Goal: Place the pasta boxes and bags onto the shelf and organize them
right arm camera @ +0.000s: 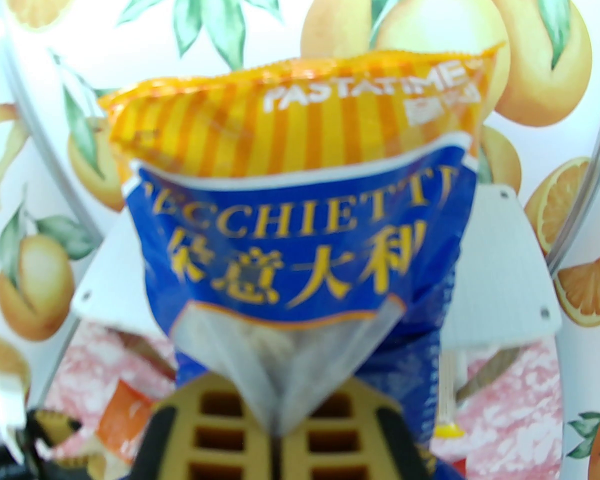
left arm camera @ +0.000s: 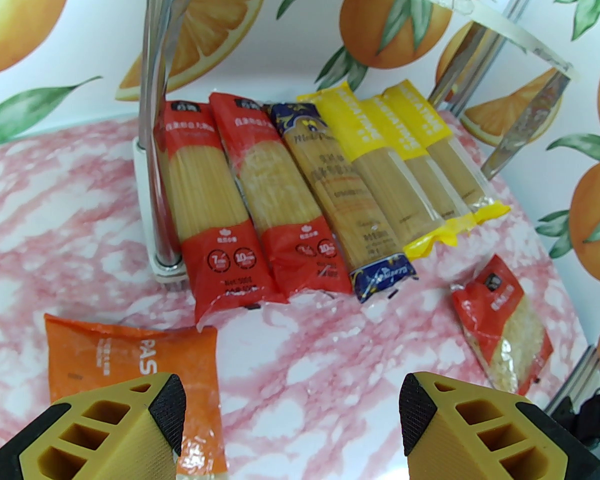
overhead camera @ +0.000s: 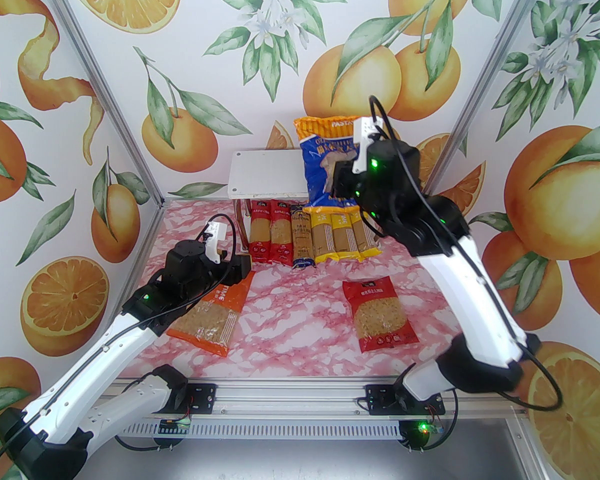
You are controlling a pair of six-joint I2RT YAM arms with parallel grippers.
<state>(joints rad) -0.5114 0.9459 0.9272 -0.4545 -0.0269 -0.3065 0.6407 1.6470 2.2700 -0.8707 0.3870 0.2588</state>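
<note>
Right gripper (right arm camera: 277,433) clamped on the blue bag (right arm camera: 305,248), held over the shelf (overhead camera: 265,175).
I pinch only thin film, so the bag may slip or topple; my left gripper (left arm camera: 292,408) gapes over the orange bag (left arm camera: 105,363).

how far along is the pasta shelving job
Done: six long spaghetti packs lie side by side on the table under the shelf. In hand: the right gripper is shut on the blue bag, holding it upright at the shelf's top. Left: the orange bag, on the table by the open left gripper, and the red bag, lying flat.
</note>
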